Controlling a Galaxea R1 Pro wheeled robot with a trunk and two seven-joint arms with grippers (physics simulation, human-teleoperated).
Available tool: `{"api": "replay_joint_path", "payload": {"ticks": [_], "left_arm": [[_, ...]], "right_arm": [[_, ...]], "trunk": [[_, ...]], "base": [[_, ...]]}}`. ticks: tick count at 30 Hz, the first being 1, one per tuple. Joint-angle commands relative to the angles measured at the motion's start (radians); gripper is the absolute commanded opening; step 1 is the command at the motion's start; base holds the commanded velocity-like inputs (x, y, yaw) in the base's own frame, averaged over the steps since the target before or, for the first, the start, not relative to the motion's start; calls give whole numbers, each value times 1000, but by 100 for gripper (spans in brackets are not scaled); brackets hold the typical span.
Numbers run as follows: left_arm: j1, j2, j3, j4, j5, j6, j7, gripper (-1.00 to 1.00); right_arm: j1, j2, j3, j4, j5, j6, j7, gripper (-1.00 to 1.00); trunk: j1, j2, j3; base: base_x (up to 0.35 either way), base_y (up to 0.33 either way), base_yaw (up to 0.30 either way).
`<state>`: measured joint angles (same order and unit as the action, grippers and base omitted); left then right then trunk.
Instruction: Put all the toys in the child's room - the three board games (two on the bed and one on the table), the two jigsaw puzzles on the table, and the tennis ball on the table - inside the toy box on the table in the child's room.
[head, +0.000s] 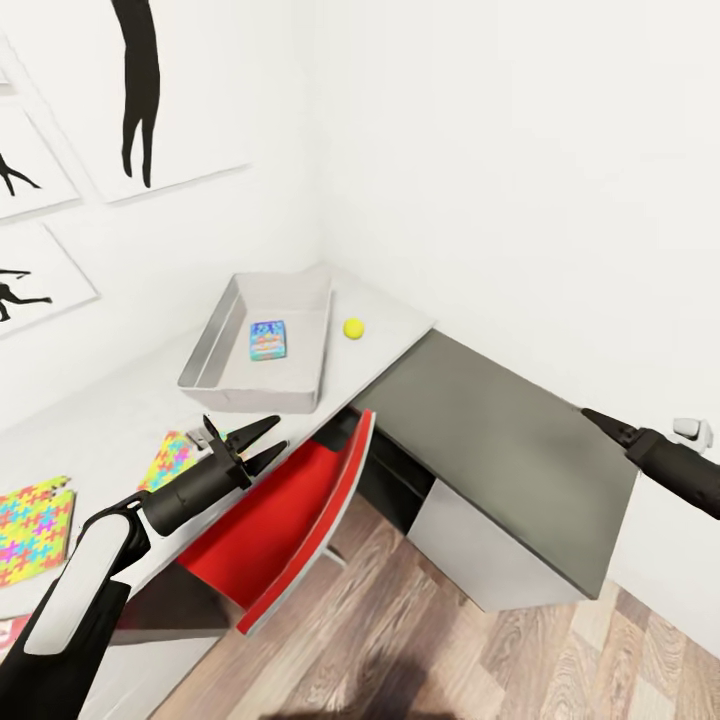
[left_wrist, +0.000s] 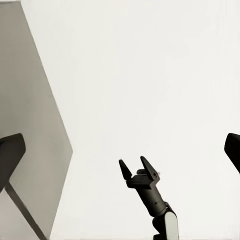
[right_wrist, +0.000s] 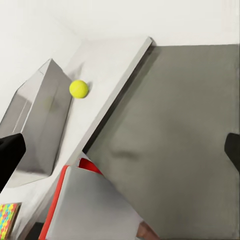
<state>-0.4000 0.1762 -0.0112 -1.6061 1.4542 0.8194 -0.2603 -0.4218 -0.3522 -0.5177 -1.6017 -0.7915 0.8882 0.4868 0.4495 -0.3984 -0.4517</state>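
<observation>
On the light-grey surface (head: 395, 325), far corner by the walls, sits the toy box (head: 215, 345) w/ a small blue game (head: 267, 340) lying flat inside. Ball (head: 354, 328) rests just right of the box, apart from it. Two puzzles (head: 35, 515) lie at near left; one is partly behind the left claw (head: 262, 443), which hangs w/ fingers spread, holding nothing. Red chair (head: 290, 520) is tucked under the edge. Right claw (head: 600, 420): dark tip at right over the dark corner section; can't tell if open.
</observation>
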Motion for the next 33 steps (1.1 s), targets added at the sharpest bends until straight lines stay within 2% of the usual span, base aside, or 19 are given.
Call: {"api": "replay_joint_path", "payload": {"ticks": [1, 33], "left_arm": [[-1, 1, 0, 0, -1, 2, -3, 100], [-16, -2, -22, 1, -3, 1, 9, 100]], "right_arm": [[-1, 0, -1, 0, 2, 6, 4, 100], [-1, -4, 4, 2, 2, 8, -22, 100]], "trunk": [[1, -2, 0], [1, -2, 28]], "base": [[0, 0, -247], [0, 0, -247]]}}
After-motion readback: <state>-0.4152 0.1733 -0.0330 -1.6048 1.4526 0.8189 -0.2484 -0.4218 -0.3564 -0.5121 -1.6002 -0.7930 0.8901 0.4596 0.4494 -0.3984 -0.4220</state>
